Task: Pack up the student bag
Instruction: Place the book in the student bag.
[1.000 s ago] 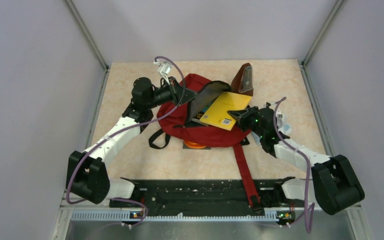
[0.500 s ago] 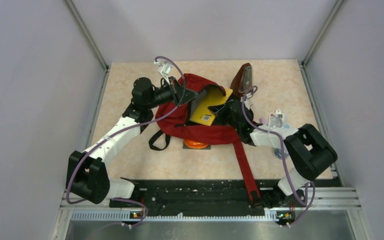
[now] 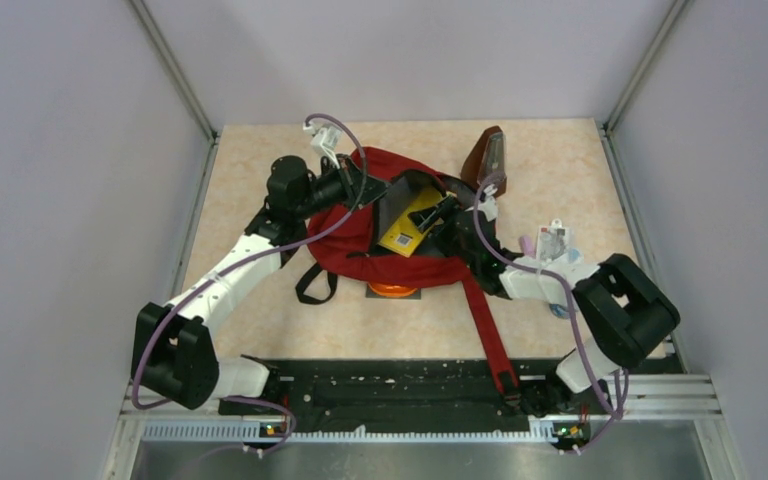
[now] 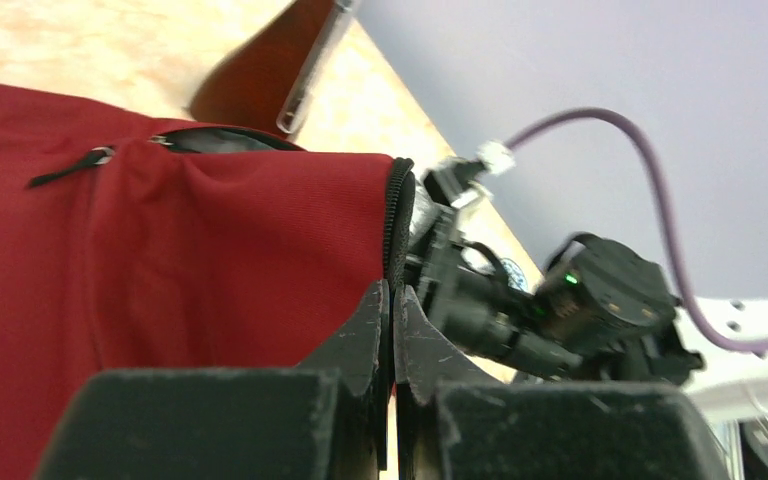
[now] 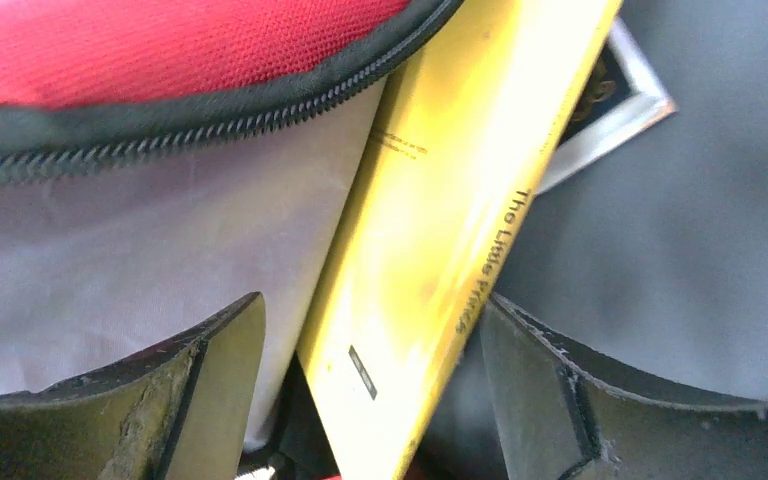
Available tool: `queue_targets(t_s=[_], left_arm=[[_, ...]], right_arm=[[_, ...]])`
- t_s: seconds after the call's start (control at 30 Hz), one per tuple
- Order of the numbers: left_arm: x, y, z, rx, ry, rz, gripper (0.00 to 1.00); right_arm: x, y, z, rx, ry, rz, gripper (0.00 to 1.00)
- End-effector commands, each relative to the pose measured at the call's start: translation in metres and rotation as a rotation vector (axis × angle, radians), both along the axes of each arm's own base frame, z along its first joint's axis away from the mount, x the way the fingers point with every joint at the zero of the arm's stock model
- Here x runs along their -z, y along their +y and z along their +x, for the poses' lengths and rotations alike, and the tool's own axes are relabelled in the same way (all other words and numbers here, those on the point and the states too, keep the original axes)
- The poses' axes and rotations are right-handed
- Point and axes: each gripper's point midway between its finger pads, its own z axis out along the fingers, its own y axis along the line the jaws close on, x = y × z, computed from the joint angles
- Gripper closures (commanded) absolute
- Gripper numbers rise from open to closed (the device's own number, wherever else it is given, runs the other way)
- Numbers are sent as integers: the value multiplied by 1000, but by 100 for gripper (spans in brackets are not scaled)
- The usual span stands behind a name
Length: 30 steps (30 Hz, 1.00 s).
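Right claw [image 5: 370, 305] stands spread around the yellow book [image 5: 440, 190], which sits half inside the red bag [image 3: 355, 250] mid-table [image 3: 260, 170], its flap pinched up by the left claw [image 4: 392, 300]; the book looks released, so next comes pushing it further in.

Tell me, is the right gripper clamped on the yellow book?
No, the right gripper stands open, fingers apart around the yellow book.

Left arm [image 3: 230, 278] and right arm [image 3: 545, 285] had white links and black joints; a purple cable [image 4: 596, 113] looped behind scuffed black fingers [image 5: 190, 390].
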Motion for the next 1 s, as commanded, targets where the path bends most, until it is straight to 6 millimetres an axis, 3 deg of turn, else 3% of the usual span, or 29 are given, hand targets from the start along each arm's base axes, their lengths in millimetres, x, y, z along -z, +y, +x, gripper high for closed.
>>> queue_targets(t_s=[0.0, 0.17, 0.27, 0.5, 0.67, 0.83, 0.97], left_arm=[[-12, 17, 16, -159, -34, 10, 100], [-3, 14, 18, -151, 6, 11, 100], [-1, 13, 18, -147, 23, 3, 100], [0, 12, 18, -141, 20, 5, 100], [-2, 12, 17, -137, 10, 11, 100], [-3, 12, 17, -135, 4, 13, 100], [0, 10, 16, -124, 22, 8, 100]], right_arm=[[-32, -31, -7, 65, -131, -85, 24], [-27, -57, -21, 108, -158, -136, 36], [-27, -57, -23, 87, -175, -152, 46], [-15, -41, -14, 26, -158, -201, 55], [-2, -19, -5, -52, -120, -197, 62], [0, 2, 7, -96, -139, -160, 91], [-10, 19, 27, -110, -180, -161, 99]])
